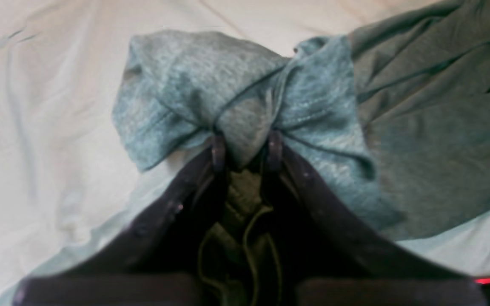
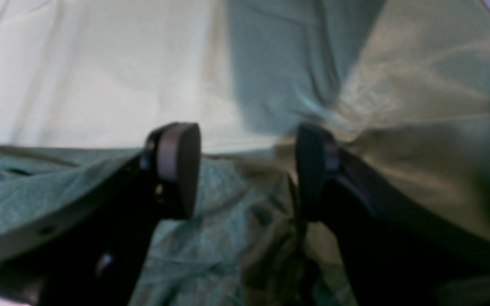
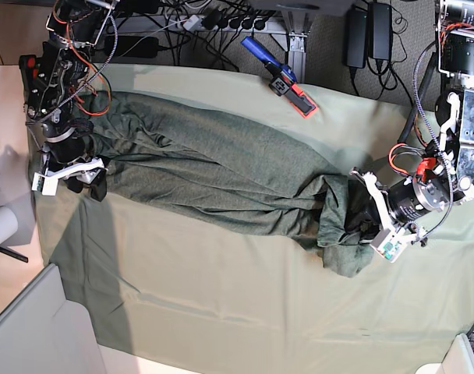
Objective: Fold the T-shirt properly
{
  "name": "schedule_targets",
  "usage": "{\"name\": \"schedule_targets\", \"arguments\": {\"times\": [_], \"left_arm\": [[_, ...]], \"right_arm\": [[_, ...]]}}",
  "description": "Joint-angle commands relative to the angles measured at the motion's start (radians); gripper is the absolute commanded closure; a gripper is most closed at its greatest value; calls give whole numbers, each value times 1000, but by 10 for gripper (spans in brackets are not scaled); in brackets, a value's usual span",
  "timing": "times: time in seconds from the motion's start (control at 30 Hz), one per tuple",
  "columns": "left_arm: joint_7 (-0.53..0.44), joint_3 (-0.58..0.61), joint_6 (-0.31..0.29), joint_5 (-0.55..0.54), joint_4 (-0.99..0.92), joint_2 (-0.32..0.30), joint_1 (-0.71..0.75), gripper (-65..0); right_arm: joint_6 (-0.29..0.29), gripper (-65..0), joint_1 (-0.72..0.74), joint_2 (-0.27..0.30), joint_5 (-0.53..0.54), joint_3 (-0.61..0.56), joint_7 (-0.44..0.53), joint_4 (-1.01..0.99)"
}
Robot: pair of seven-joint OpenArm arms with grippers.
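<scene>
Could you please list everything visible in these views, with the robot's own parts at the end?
T-shirt: one, dark heathered olive-green, stretched lengthwise between both arms.
Cloth sheet: one, pale sage-green, spread beneath the shirt.
Handheld tool: one, blue and black with a red tip, on the sheet's far edge.
Cables and power adapters: several, black, behind the sheet.
Left gripper: one, dark, shut on bunched shirt fabric.
Right gripper: one, dark, jaws apart over the shirt's other end.

Both wrist views are blurred; bunched T-shirt fabric sits between the left hand's fingertips.
</scene>
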Motion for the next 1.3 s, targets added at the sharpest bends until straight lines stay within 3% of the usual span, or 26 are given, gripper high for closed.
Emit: {"name": "schedule_targets", "arguments": {"times": [0.0,0.1,0.23,0.37,0.6,0.9,0.93,0.97,1.03,1.07,1.17,1.27], "left_arm": [[-26,11,-7,-17,22,-3,-19,0],[-26,75,-7,-12,23,-2,-19,0],[-26,187,-4,73,23,34,-20,0],[-27,311,92,129,23,100,-22,0],[10,487,208,303,23,241,-74,0],[65,603,218,320,11,276,-96,0],[65,614,218,319,6,276,-96,-27],[69,624,219,318,4,276,-93,-94],[69,642,280,306,4,277,-83,-183],[71,652,315,304,4,280,-82,-200],[104,659,327,304,4,317,-83,-203],[138,659,327,262,4,373,-83,-203]], "right_arm": [[2,-354,14,21,23,7,27,16],[2,-354,14,21,27,7,26,16],[2,-354,14,21,27,7,27,16],[2,-354,14,21,26,7,26,16],[3,-354,14,22,34,7,26,16],[3,-354,14,21,34,7,18,16],[3,-354,14,22,33,7,18,16],[3,-354,13,22,33,7,18,16],[3,-354,14,21,34,7,6,16],[3,-354,14,21,37,7,-5,16],[2,-356,15,22,90,8,-68,16],[0,-435,19,22,147,37,-101,15]]}}
